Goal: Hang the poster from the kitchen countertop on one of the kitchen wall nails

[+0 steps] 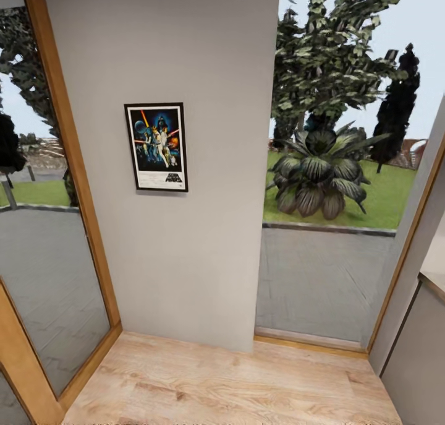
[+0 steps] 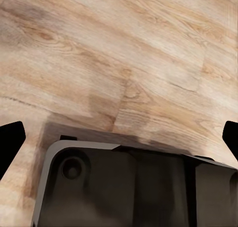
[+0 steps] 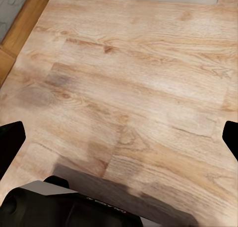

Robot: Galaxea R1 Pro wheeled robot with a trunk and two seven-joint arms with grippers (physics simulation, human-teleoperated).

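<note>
Poster (image 1: 156, 147) on wall (image 1: 185, 239), wrists facing floor (image 3: 139, 88)

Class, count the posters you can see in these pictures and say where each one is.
1. The poster hangs upright on the pale grey wall, between two large windows, above the wooden floor.

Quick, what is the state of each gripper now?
Left gripper: open, holding nothing, above the wood floor.
Right gripper: open, holding nothing, above the same floor.
</note>
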